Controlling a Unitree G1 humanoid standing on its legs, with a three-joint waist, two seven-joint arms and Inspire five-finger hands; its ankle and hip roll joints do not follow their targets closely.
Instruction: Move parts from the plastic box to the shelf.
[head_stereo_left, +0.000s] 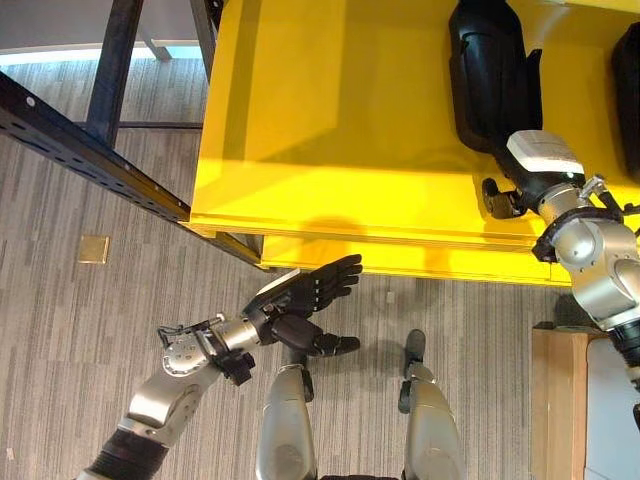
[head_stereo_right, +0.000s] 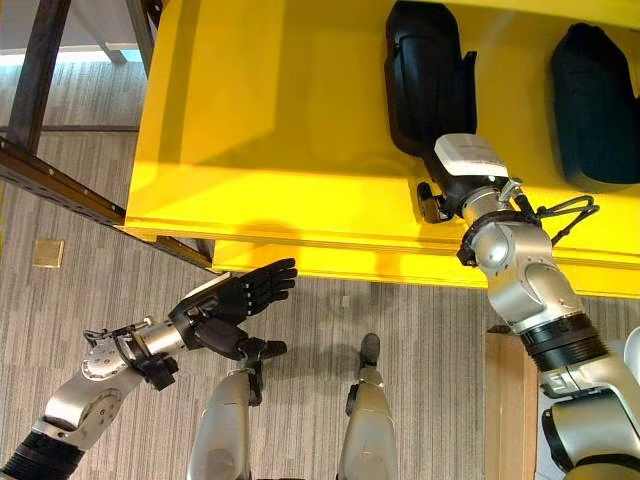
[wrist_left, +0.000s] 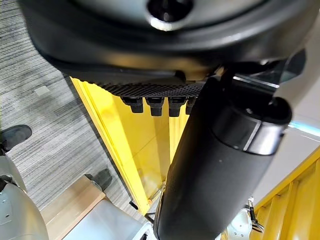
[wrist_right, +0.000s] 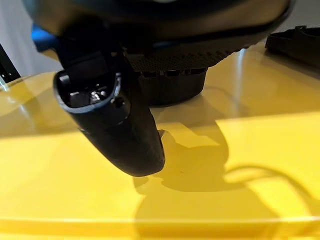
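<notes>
A black part (head_stereo_right: 428, 80) lies flat on the yellow shelf (head_stereo_right: 280, 130), with a second black part (head_stereo_right: 595, 105) lying well apart on its right. The right hand (head_stereo_right: 465, 165) is at the near end of the first part; its fingers seem to rest over that end, but they do not grip it. The left hand (head_stereo_left: 305, 300) hangs below the shelf's front edge over the grey floor (head_stereo_left: 80, 340), fingers straight and spread, holding nothing.
</notes>
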